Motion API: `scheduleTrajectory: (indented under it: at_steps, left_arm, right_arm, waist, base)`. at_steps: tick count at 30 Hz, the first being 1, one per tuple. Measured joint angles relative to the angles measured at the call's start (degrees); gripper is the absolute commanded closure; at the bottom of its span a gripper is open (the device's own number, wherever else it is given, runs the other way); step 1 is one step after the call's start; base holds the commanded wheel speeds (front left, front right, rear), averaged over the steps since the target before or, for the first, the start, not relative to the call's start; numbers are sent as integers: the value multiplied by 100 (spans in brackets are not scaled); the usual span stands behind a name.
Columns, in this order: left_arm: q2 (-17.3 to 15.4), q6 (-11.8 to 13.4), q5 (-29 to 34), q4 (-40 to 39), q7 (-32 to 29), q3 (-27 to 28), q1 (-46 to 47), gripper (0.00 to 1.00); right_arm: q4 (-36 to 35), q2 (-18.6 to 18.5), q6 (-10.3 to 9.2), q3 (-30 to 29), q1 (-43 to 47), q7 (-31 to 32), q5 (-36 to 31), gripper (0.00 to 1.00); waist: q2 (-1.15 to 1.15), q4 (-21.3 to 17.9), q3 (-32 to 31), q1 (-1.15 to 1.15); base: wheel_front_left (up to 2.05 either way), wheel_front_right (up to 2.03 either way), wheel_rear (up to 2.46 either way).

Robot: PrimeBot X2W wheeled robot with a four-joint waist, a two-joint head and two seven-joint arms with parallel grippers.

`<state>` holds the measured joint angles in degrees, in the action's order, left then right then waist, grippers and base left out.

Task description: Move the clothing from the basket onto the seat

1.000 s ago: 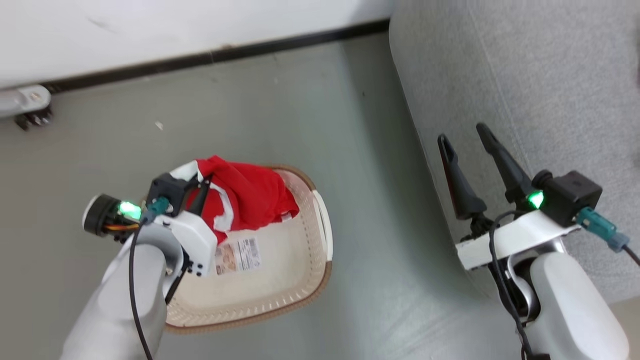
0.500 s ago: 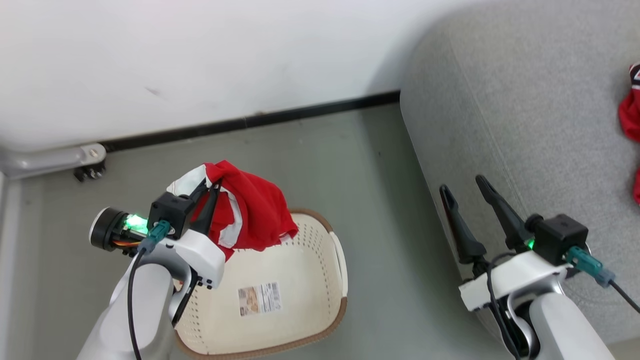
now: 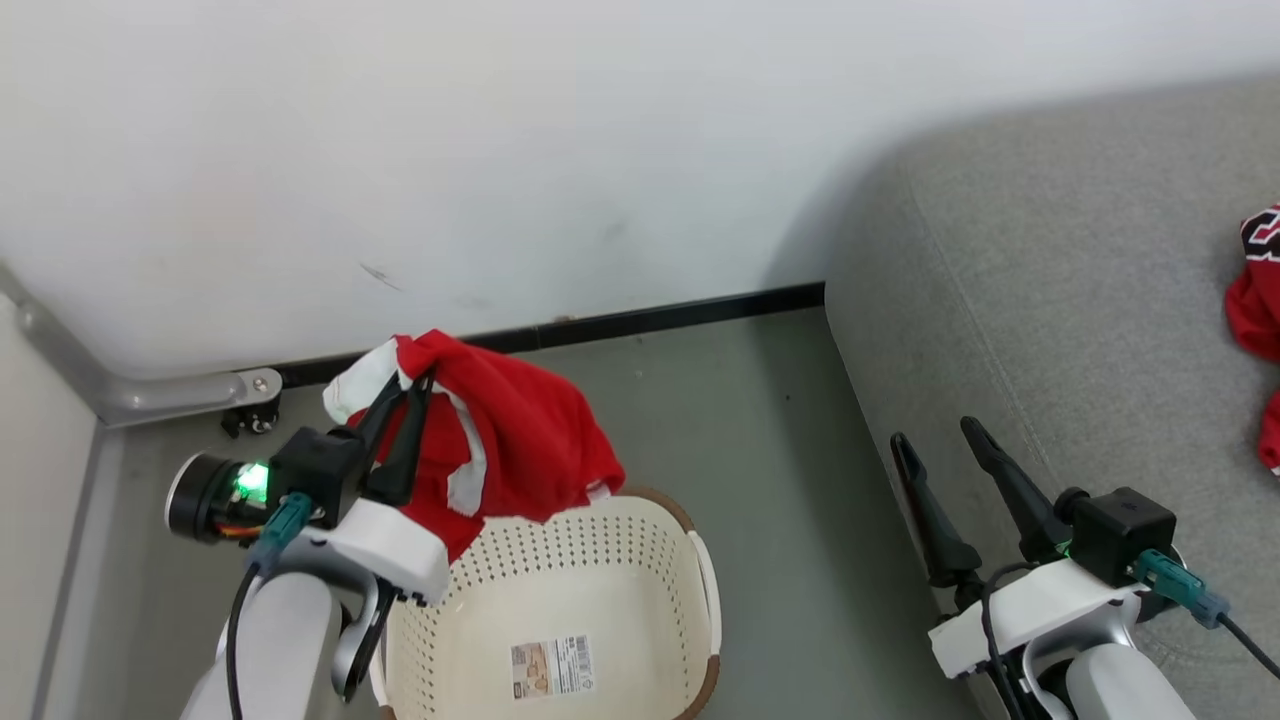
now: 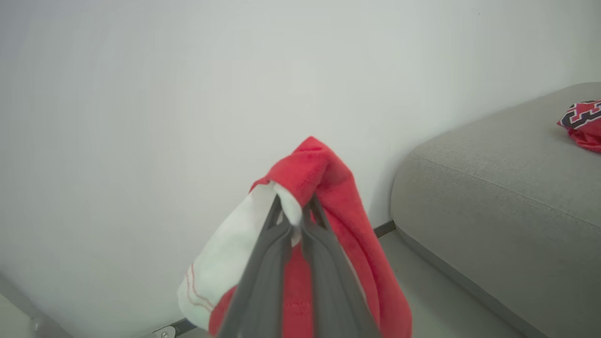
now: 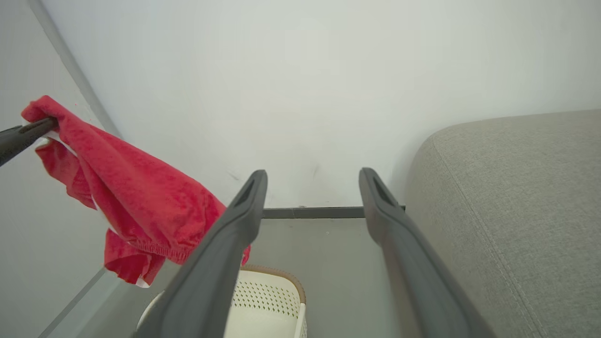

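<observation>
The left end effector [image 3: 413, 383] is pressed together on a fold of the plain red garment [image 3: 520, 440], pinching it where the red cloth meets its white trim. The garment hangs free above the basket [image 3: 560, 550], over the basket's far-left rim, and its lowest hem dangles just above that rim without resting inside. The basket stands on the grey floor [image 3: 780, 480]. Its perforated cream walls and brown rim are in sight, and the barcode sticker [image 3: 549, 667] lies bare on its bottom.

To the right of the basket, across a strip of floor, stands the grey seat [image 3: 1080, 330]. The right end effector [image 3: 935, 435] hovers between the basket and the seat, at the seat's near edge, with its two dark fingers spread wide and nothing between them. The jersey [image 3: 1255, 290], with black and white markings, lies crumpled on the seat, well apart from the basket, at the far right edge of the head view. Behind the basket a white wall [image 3: 500, 150] meets the floor at a dark baseboard [image 3: 650, 318].
</observation>
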<state>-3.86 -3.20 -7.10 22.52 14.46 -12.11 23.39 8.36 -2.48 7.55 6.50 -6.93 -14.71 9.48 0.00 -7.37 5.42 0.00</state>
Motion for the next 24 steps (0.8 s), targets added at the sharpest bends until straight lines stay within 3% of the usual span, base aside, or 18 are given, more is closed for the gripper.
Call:
scheduleTrajectory:
  at_steps: [11,24]
  left_arm:
    - [25,113,-45,-954,0,247,-530,100]
    - [35,-5,68,-1938,9,90,-546,100]
  right_arm:
    - [-54,0,0,48,298,0,-43,0]
    - [-79,3,0,211,579,1,-88,0]
  waist:
    - [0,157,-447,0]
    - [0,363,-774,0]
  base:
    - [0,0,0]
    - [0,0,0]
